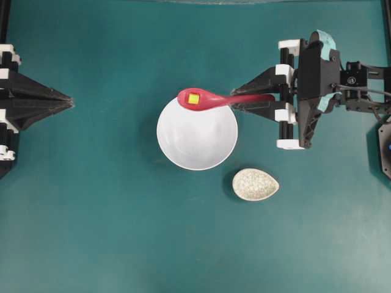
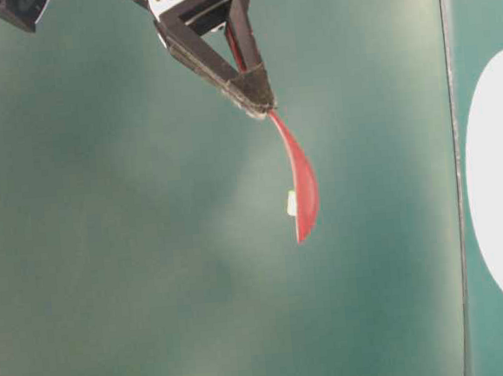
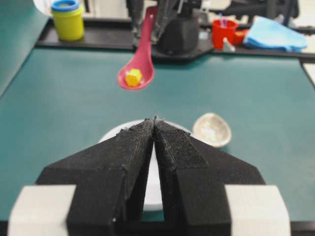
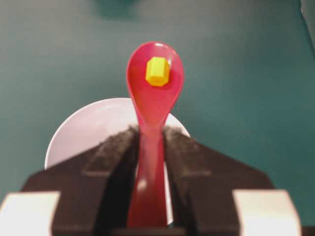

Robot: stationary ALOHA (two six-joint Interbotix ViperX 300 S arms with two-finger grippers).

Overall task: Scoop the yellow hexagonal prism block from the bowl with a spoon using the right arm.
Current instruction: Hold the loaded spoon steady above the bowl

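On the worktop (image 1: 91, 232) the bowl (image 1: 197, 135) sits near the middle with a small dish (image 1: 255, 184) just to its near right, while the spoon (image 1: 211, 99), reaching in from the right hand (image 1: 241, 96), hangs over the bowl's far rim carrying the block (image 1: 193, 99) in its scoop.

A: The block (image 1: 193, 99) is bright yellow, the spoon (image 1: 211, 99) glossy pinkish red.

B: The bowl (image 1: 197, 135) is plain white; the small dish (image 1: 255, 184) speckled grey-white; the table (image 1: 91, 213) teal.
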